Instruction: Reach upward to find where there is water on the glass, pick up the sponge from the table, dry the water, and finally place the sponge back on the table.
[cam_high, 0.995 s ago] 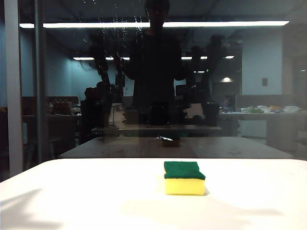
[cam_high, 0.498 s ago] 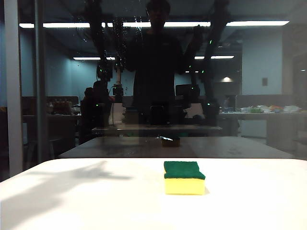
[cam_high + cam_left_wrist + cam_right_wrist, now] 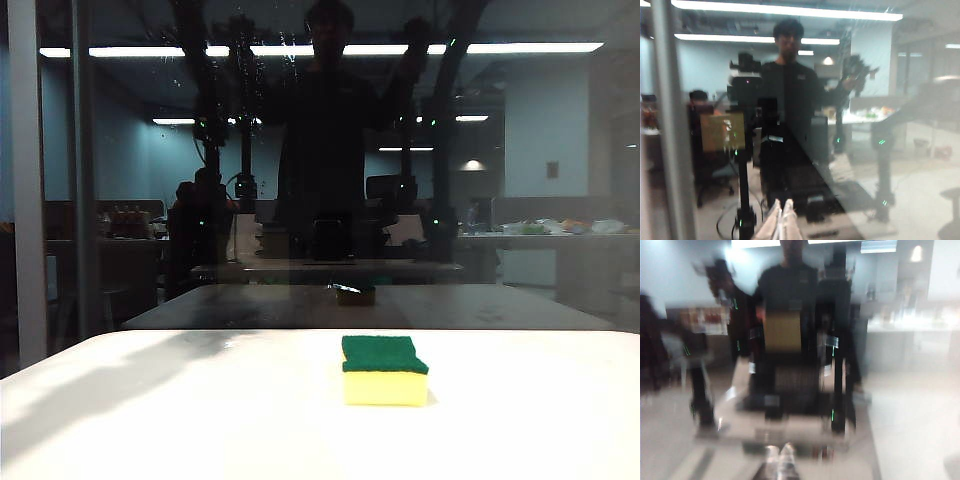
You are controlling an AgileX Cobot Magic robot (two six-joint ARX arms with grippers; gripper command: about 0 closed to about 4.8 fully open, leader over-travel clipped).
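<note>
A soft, light sponge [image 3: 385,371] sits on the white counter [image 3: 180,420], best pinched across its yellow foam sides; left pincer [image 3: 782,210] and right pincer [image 3: 780,455], both clenched and empty, face the glass [image 3: 560,150].

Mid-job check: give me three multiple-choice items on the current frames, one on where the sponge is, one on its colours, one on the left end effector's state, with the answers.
1. Where is the sponge?
A. Held against the glass
B. Lying on the table
C. In the right end effector

2. What colours is the sponge?
A. Yellow with a green top
B. All blue
C. Pink with a white top

3. How does the left end effector stand?
A. Wide open
B. Shut on the sponge
C. Shut, holding nothing

Answers:
1 B: it rests on the white table, in front of the glass.
2 A: yellow foam under a dark green layer.
3 C: in the left wrist view its fingertips meet with nothing between them; the right end effector also faces the glass.
</note>
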